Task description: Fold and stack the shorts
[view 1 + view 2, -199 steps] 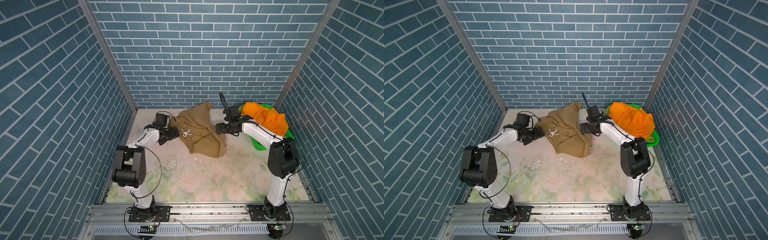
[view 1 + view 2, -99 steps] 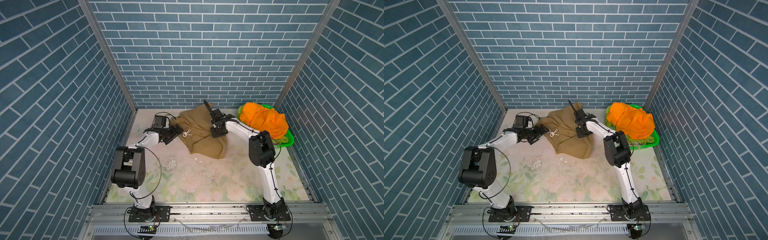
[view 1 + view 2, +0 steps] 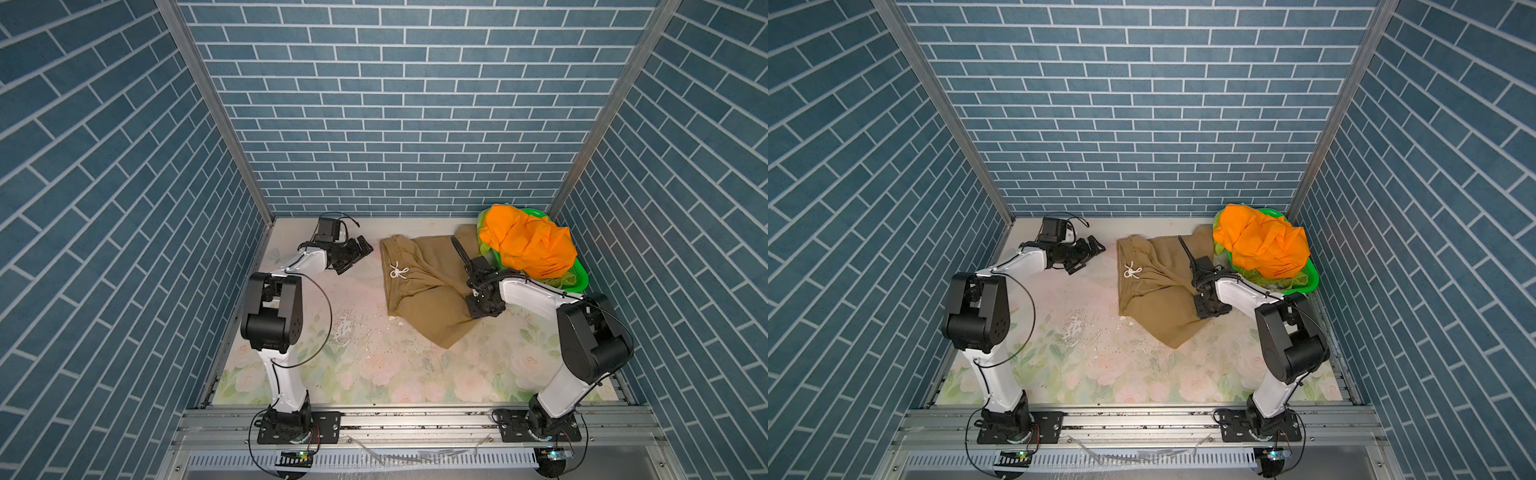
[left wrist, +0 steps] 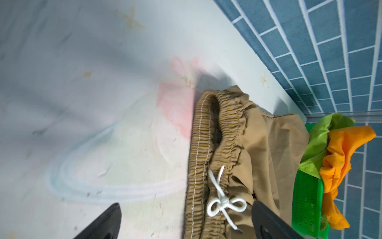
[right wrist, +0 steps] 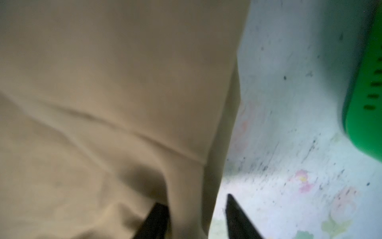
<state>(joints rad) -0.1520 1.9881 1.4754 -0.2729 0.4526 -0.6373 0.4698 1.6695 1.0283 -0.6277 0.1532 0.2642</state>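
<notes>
The tan shorts (image 3: 424, 291) (image 3: 1154, 291) lie spread on the table, with the gathered waistband and white drawstring bow (image 3: 398, 271) toward the left. My left gripper (image 3: 359, 251) (image 4: 186, 204) hovers open just left of the waistband and touches nothing. My right gripper (image 3: 484, 309) (image 5: 194, 200) points down at the shorts' right edge. Its jaws stand apart, one fingertip (image 5: 159, 217) over the cloth and the other over the table, with the cloth edge between them. Orange shorts (image 3: 525, 245) are heaped on lime green shorts (image 3: 484, 224) in the basket.
The green perforated basket (image 3: 577, 278) (image 5: 363, 113) stands in the back right corner, close to my right arm. Blue brick walls close in the back and both sides. White scuffs and crumbs (image 3: 345, 328) mark the floral table cover in front of the shorts.
The tan shorts have shifted right and now lie flatter. My right gripper has come off their back part to their right edge. The left gripper has moved toward the back and slightly right.
</notes>
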